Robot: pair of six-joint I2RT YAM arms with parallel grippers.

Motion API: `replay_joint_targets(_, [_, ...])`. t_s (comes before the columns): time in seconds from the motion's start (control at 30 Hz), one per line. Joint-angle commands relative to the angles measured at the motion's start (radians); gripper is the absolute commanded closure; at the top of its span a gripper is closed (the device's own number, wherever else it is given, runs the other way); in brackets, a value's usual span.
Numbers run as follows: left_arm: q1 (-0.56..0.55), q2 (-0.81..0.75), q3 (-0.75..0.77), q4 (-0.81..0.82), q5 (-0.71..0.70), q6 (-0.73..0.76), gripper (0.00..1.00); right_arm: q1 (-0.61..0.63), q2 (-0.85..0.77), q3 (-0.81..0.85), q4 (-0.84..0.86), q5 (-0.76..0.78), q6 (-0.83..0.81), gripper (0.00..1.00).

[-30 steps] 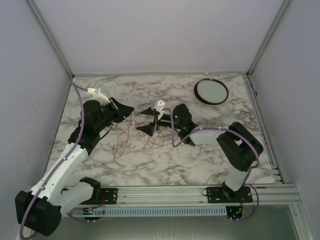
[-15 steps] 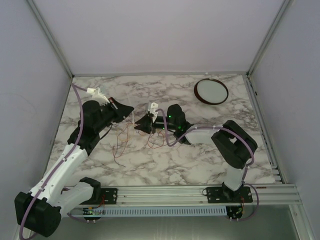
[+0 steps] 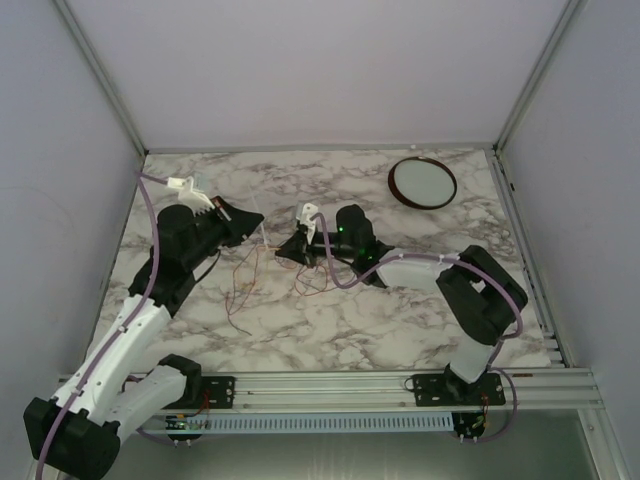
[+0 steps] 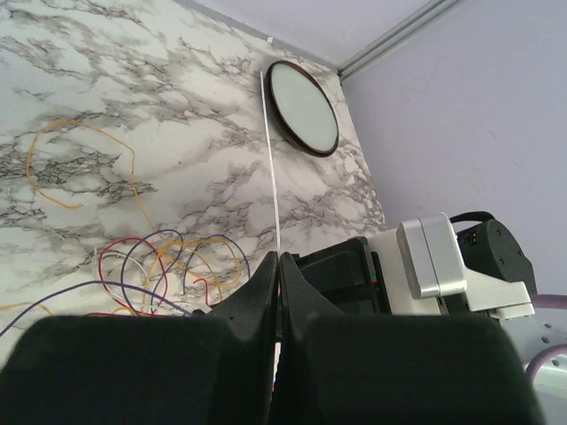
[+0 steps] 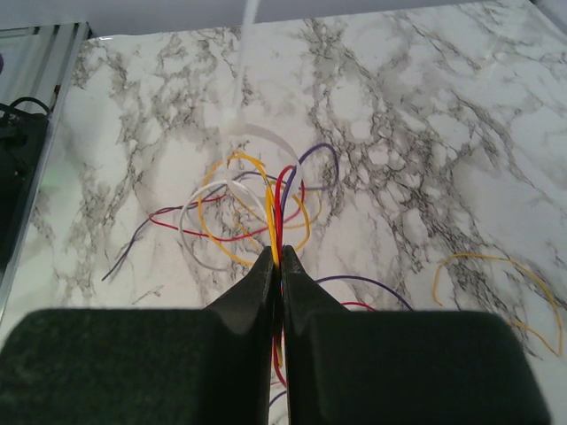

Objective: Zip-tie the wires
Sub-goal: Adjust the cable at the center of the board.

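The right gripper (image 5: 277, 254) pinches the wires (image 5: 257, 208) tight between closed jaws, red, yellow and orange strands looping out over the marble table (image 5: 425, 133). The left gripper (image 4: 276, 259), close by, is clamped on a thin white zip tie (image 4: 272, 168) that points toward the dark-rimmed round dish (image 4: 304, 106)

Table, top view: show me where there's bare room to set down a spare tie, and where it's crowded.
Free: the near table between the wires, the right arm and the front rail; also the back strip left of the dish. Crowded: the centre, where the left gripper shut on the zip tie meets the right gripper shut on the wires.
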State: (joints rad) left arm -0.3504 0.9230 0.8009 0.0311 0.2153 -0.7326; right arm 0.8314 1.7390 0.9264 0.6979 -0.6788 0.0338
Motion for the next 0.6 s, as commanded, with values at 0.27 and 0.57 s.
replay_joint_targets(0.27, [0.005, -0.053, -0.008, -0.005, -0.027, 0.01, 1.0, -0.037, -0.096, -0.043, -0.122, 0.069, -0.053, 1.0])
replay_joint_targets(0.57, [0.007, -0.066, -0.019, -0.008, -0.033, 0.012, 1.0, -0.05, -0.108, -0.039, -0.143, 0.092, -0.057, 1.0])
